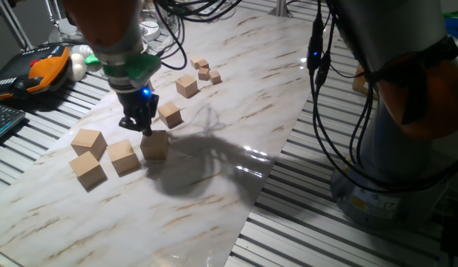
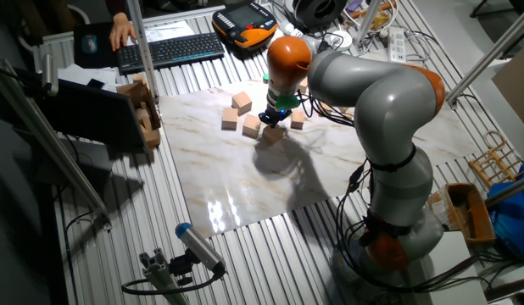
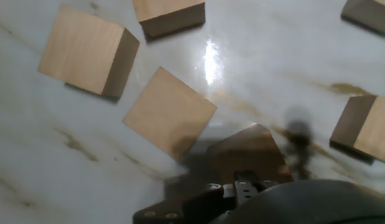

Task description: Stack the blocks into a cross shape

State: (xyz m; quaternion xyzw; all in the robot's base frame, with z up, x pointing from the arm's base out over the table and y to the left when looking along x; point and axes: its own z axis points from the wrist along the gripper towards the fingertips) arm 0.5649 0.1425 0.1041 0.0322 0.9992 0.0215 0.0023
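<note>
My gripper (image 1: 145,127) sits low over the marble slab (image 1: 236,111), right on top of the nearest big block (image 1: 155,144). Fingers look to be touching or just over its top edge, and they're together, not clamped on it, though in the fixed views the dark fingertips blur together, and in the hand view the block under me (image 3: 245,152) is shadowed and half hidden by my own body. Where the blocks are: four big ones clustered at the slab's near-left end. Besides the one under me, there's one just left of it (image 1: 123,156), then two more further left, one (image 1: 88,141) behind the other (image 1: 89,169). Two medium cubes lie behind me, one close (image 1: 169,113) and one further back (image 1: 187,87); tiny cubes (image 1: 205,70) sit well beyond, not my concern. Key relation, my judgement: the block is straight below the fingers, not off to a side, so next move is vertical, not a reach. It's a cube, so no long axis; what matters is yaw. In the hand view the neighbour (image 3: 169,115) sits rotated relative to my frame and close by, so the risk is a finger clipping it. Cross not built yet: all four lie flat on the slab, none stacked.
</note>
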